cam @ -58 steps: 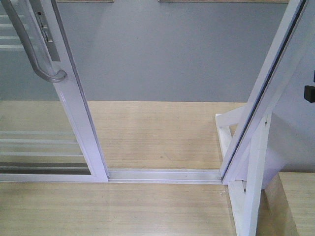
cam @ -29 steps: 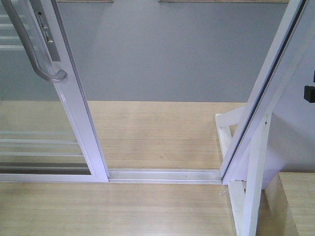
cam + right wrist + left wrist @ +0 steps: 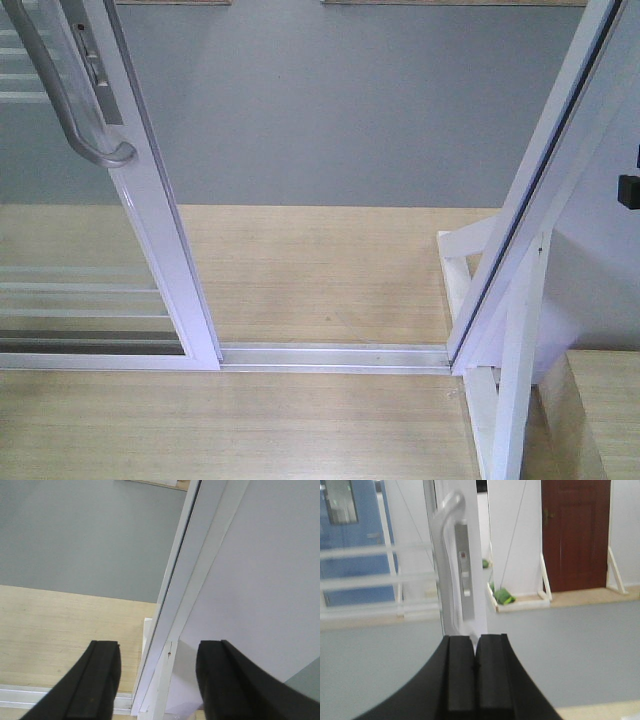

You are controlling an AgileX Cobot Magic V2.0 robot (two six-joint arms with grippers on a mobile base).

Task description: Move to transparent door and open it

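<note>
change: none since a second ago | transparent white-framed glass door [image 3: 150,230] stands slid left, gap clear | left hand [image 3: 475,672] pressed together, empty | right hand [image 3: 157,680] spread | task: likely complete

Two matte black grippers are all that shows of the robot. In the left wrist view, the left gripper [image 3: 475,672] presents two flat-faced, rectangular black fingers [image 3: 459,672] rising from a broad, dark base that flares out in smooth curves on both sides. In the right wrist view, the right gripper [image 3: 157,680] shows two thick black fingers [image 3: 97,682] with squared, slightly rounded tips and plain, faintly scuffed surfaces. No cables, screws or markings are visible.
</note>
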